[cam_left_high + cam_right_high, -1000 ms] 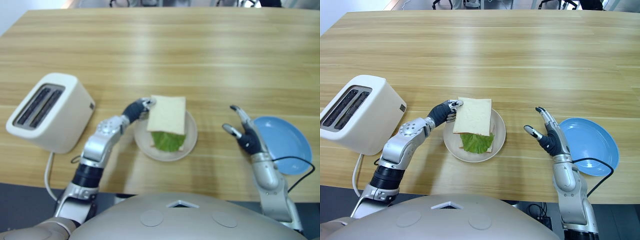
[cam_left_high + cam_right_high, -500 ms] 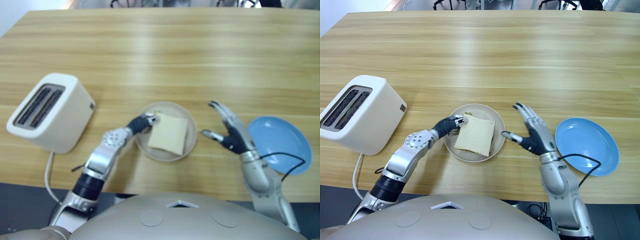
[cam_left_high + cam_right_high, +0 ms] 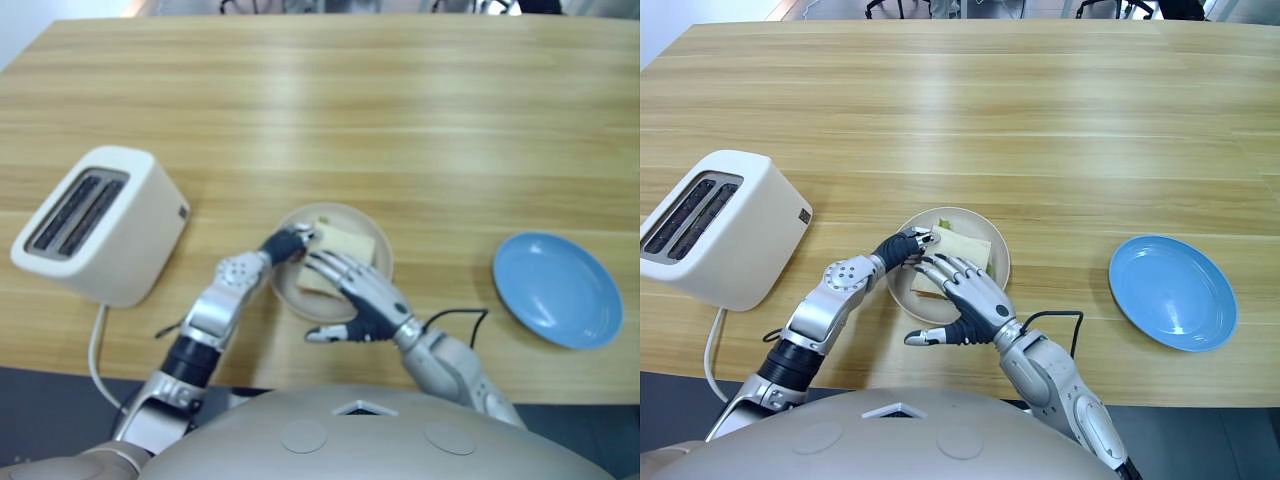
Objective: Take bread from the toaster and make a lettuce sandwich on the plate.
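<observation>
toaster: white one [image 3: 715, 225], sitting at the left of the frame on the tabletop [image 3: 1040, 120], with its two slots facing up. The cord [image 3: 712, 340] trails off toward the lower left edge.
plate: beige and round [image 3: 997, 250], pretty much in the middle of the frame. It's near the toaster's right side but not touching it.
bread: two stacked slices lying on the plate and covering a good chunk of it. The lower part is hidden behind the right hand.
lettuce: just a tiny bit of green [image 3: 944, 226] poking out at the top slice's upper left corner, the rest is between the slices.
left hand: it [image 3: 902, 247] comes in from the lower left and sits right at the plate's left rim, fingers closed on the left corner of the bread.
right hand: it [image 3: 965, 300] comes up from the bottom of the frame, palm down over the lower half of the plate, fingers spread wide and gripping nothing. Honestly can't tell if it's pressing on the bread or just above it.
blue plate: over on the right [image 3: 1172, 292], well apart from the plate.
black cable: a loop [image 3: 1055, 318] on the tabletop just beside the right wrist.
</observation>
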